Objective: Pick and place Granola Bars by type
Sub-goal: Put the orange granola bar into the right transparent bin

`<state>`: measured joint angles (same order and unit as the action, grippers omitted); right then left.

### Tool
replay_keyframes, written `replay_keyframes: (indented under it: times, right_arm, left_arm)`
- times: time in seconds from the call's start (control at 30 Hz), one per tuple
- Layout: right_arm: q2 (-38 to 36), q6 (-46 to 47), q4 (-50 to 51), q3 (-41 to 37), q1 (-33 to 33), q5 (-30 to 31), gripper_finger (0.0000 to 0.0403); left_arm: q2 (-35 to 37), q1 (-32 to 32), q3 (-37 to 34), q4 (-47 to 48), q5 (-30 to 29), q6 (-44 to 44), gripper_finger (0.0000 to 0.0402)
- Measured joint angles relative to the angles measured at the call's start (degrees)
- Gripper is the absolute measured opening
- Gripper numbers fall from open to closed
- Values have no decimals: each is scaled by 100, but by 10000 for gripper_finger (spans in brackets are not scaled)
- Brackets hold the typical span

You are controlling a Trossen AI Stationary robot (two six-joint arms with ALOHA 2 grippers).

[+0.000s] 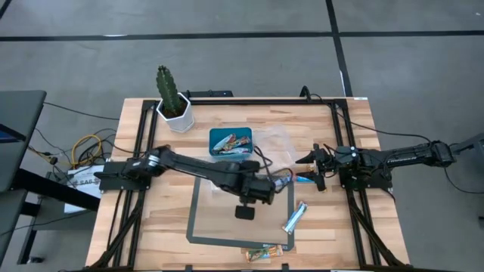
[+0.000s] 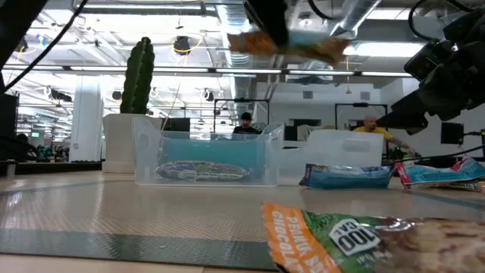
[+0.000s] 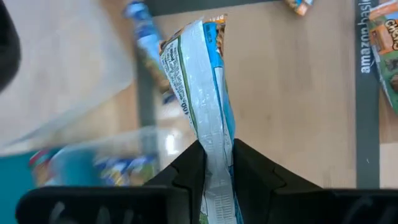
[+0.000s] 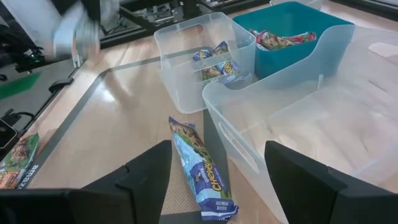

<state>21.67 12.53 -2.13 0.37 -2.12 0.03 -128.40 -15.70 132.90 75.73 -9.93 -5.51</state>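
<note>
My left gripper [image 3: 216,146] is over the middle of the table [image 1: 266,183], shut on a granola bar [image 3: 196,81] with a silver, blue and orange wrapper. The low view shows that bar [image 2: 292,45] high above the table. A blue bar [image 4: 202,168] lies flat on the grey mat [image 1: 227,227] beside a clear tub [image 4: 298,124]. More bars lie in the teal tray [image 1: 215,136] and in a second clear tub [image 4: 180,56]. My right gripper [image 4: 214,180] waits open at the table's right side [image 1: 311,162], short of the blue bar. My left gripper pinches the bar's wrapper [image 3: 214,155] near its middle between its two fingers, which lie on the wrapper's flat faces. The fingers come from above, pointing steeply down. The rest of the bar sticks out on both sides of the fingers, lifted clear of the table.
A cactus in a white pot [image 1: 172,102] stands at the far left. Orange-and-green bars [image 1: 265,253] lie at the near edge, one close to the low camera [image 2: 356,239]. A black frame [image 1: 227,100] runs round the tabletop.
</note>
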Motion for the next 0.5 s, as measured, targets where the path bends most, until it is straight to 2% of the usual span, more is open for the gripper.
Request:
replay_keyframes:
  times: [0.27, 0.5]
  right_arm:
    - [0, -1, 0, 0, -1, 0, 249]
    - [0, 0, 0, 1, 1, 0, 249]
  left_arm:
    - [754, 33, 0, 1033, -1017, -530, 68]
    - [966, 20, 0, 1430, -1187, -909, 68]
